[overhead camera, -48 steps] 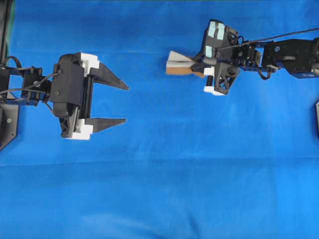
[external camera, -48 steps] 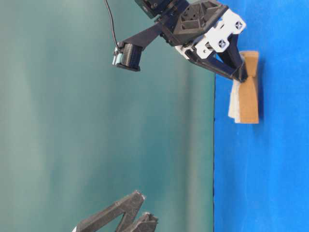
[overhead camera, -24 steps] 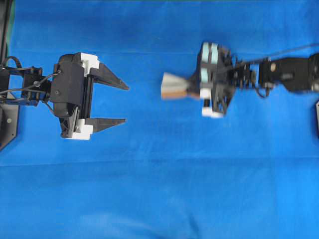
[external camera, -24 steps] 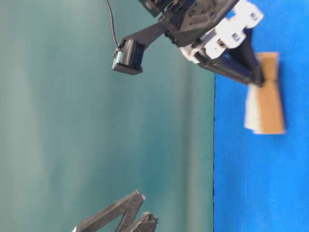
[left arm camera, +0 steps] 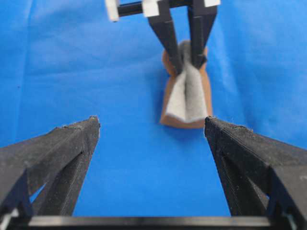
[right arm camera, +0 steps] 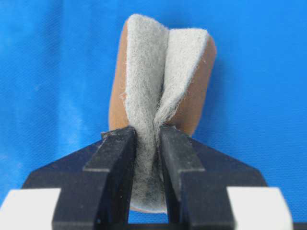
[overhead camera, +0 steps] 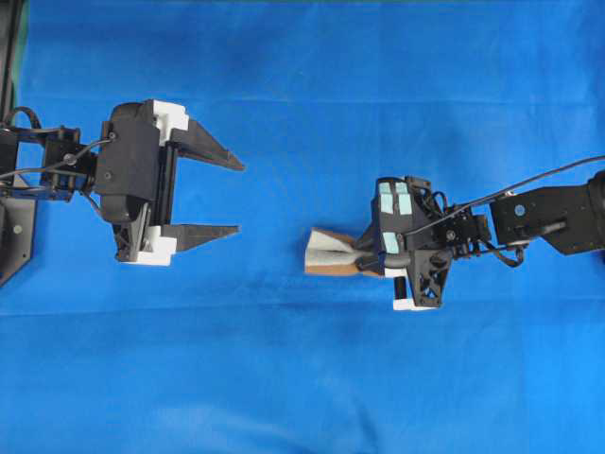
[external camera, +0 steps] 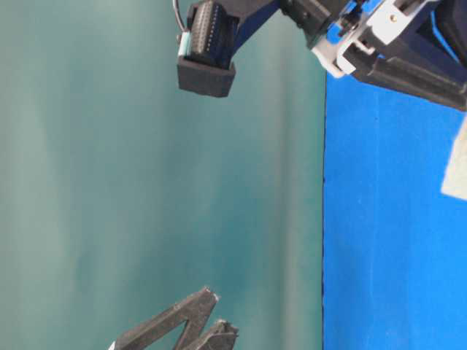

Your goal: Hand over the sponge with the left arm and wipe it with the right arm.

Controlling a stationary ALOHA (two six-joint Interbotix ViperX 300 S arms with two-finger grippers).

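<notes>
Right gripper (overhead camera: pixel 364 263), teal-patched black body, fingers clamped together on small grey-felt-topped orange-brown sponge (overhead camera: pixel 331 263); felt pinched into fold between pads (right arm camera: pixel 115 167). Sponge low over blue cloth (overhead camera: pixel 302 378), right of centre; contact with cloth unclear. Left gripper (overhead camera: pixel 236 197), plain black body with white blocks, fingers spread wide, holding nothing, well apart from sponge, facing it.
</notes>
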